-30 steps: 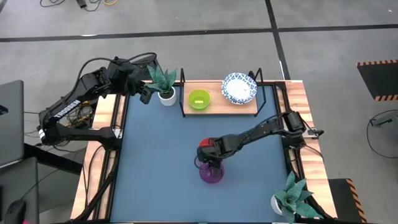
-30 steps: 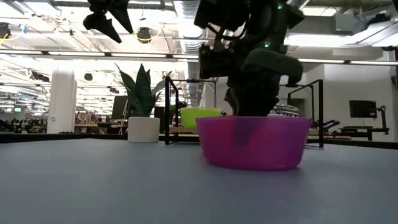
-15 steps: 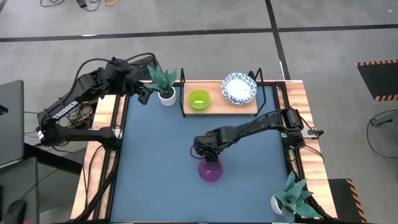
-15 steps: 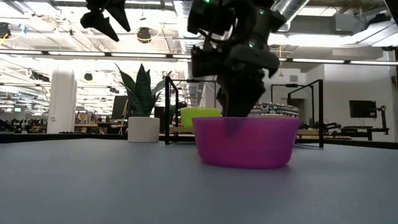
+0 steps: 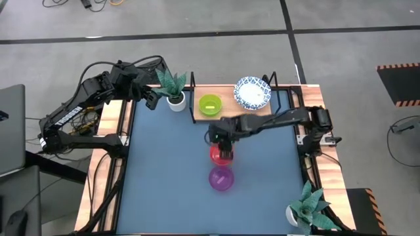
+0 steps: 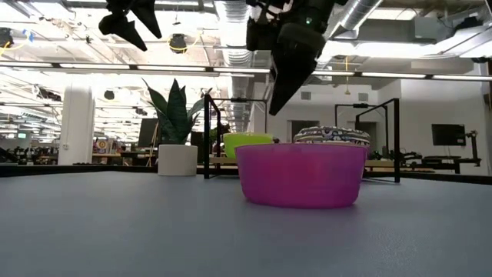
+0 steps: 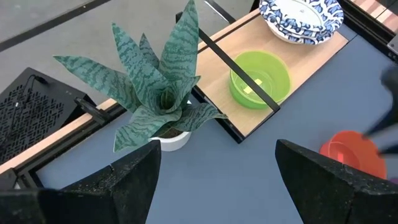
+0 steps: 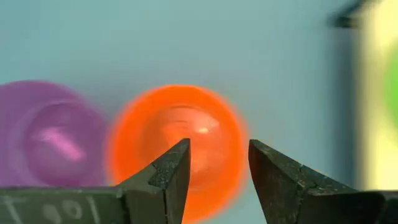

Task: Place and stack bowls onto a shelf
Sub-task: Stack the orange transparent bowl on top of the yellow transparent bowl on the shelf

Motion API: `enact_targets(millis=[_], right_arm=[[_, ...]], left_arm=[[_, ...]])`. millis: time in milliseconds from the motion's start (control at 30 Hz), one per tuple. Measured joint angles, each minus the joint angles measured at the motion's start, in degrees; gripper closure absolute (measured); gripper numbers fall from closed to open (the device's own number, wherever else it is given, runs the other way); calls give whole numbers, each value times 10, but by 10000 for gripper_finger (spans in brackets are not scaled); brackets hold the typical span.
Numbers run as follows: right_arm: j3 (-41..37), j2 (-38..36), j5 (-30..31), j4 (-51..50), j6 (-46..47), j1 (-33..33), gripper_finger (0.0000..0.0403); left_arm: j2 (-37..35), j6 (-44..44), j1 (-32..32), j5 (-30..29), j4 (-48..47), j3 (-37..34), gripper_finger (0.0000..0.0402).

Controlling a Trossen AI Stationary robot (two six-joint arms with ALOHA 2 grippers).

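A purple bowl (image 5: pixel 222 179) stands on the blue table near its middle, and a red bowl (image 5: pixel 221 156) stands just beyond it. My right gripper (image 5: pixel 222 141) hangs open above the red bowl (image 8: pixel 177 143), well clear of the purple bowl (image 6: pixel 301 175). On the wooden shelf (image 5: pixel 230 115) at the far edge sit a green bowl (image 5: pixel 210 105) and stacked white bowls with blue patterns (image 5: pixel 252 93). My left gripper (image 5: pixel 152 98) waits open and high at the far left, beside a plant. The low view hides the red bowl behind the purple one.
A potted plant (image 5: pixel 174 88) stands left of the shelf, and another (image 5: pixel 308 206) at the near right corner. The shelf's black frame posts (image 5: pixel 193 98) rise at its ends. Bare blue tabletop (image 5: pixel 164 170) lies left of the bowls.
My right gripper has let go of the purple bowl, risen out of it and moved toward the far edge, to above the red bowl. The purple bowl stays upright on the table, shifted a little toward the left.
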Motion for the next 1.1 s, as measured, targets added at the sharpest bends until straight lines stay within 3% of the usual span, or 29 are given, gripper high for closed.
enact_targets(millis=[233,367,767,867,1033,1100], right_arm=[[-3,-3,-20,-19,-36,-62,216],[-2,15,-45,-14,-48,-62,216],[-3,110,-45,-8,-88,-59,223],[-3,111,-45,-5,-91,-61,261],[-2,100,-50,-13,-104,-67,379],[-1,96,-51,-11,-102,-73,380]], left_arm=[[0,-5,0,-1,0,0,101],[0,-15,0,-2,0,0,101],[0,-32,0,-32,5,0,101],[0,-36,0,-33,5,0,101],[0,-45,0,-33,5,0,101],[0,-49,0,-35,5,0,101]])
